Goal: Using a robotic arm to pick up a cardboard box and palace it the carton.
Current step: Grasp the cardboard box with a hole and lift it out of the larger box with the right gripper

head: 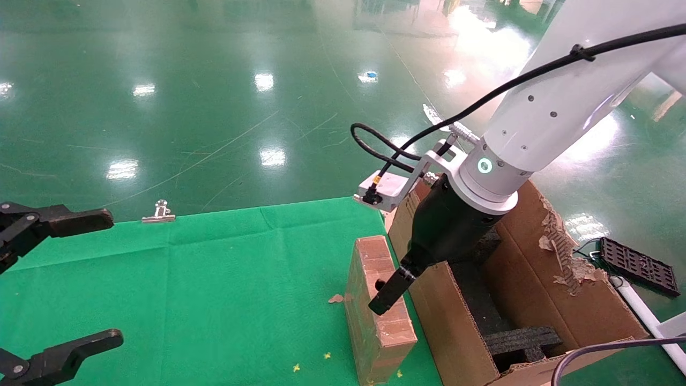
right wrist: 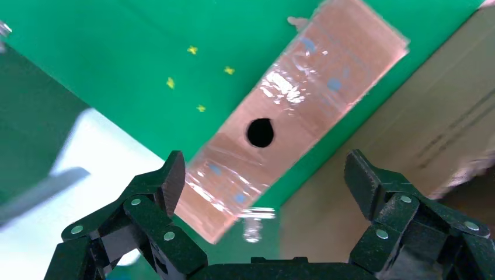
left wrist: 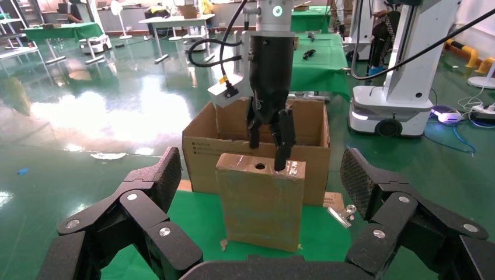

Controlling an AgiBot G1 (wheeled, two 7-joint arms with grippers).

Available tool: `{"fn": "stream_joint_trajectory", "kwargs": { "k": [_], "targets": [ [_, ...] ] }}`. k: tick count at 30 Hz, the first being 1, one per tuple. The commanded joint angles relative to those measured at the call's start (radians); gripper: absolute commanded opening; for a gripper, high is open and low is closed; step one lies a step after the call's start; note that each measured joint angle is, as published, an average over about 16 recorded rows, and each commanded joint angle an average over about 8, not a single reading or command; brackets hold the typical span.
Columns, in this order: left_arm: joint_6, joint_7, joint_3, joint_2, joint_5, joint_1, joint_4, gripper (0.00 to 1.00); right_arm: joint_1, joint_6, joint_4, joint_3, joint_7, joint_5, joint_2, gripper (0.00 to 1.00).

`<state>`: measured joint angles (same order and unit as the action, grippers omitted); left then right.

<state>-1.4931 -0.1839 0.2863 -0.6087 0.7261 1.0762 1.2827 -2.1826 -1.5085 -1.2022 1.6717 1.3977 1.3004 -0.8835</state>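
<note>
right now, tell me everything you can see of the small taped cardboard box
The cardboard box is a narrow brown slab wrapped in glossy clear tape, standing upright on its long edge on the green cloth, just beside the carton. Its narrow top face has a round finger hole. The right gripper hangs open right above that top face, fingers on either side, not yet clamped. Small cardboard scraps lie near its base.

brown taped cardboard box (head: 378, 300), green cloth (head: 214, 279), brown carton (head: 536, 268) w/ black print
</note>
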Motion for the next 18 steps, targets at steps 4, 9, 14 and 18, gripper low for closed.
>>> {"fn": "stream_joint_trajectory", "kwargs": {
  "k": [4, 9, 14, 18],
  "targets": [
    [0.000, 0.000, 0.000, 0.000, 0.000, 0.000, 0.000, 1.00, 0.033, 0.011, 0.063, 0.005, 0.059, -0.030, -0.002, 1.00],
    [0.000, 0.000, 0.001, 0.000, 0.000, 0.000, 0.000, 1.00, 0.064, 0.029, 0.105, 0.011, 0.065, -0.034, -0.020, 1.00],
    [0.000, 0.001, 0.001, 0.000, -0.001, 0.000, 0.000, 1.00, 0.079, 0.044, 0.116, 0.019, 0.068, -0.019, -0.038, 0.52],
    [0.001, 0.001, 0.001, 0.001, -0.001, 0.000, 0.000, 0.78, 0.083, 0.050, 0.104, 0.027, 0.077, -0.001, -0.047, 0.06]
  ]
}}
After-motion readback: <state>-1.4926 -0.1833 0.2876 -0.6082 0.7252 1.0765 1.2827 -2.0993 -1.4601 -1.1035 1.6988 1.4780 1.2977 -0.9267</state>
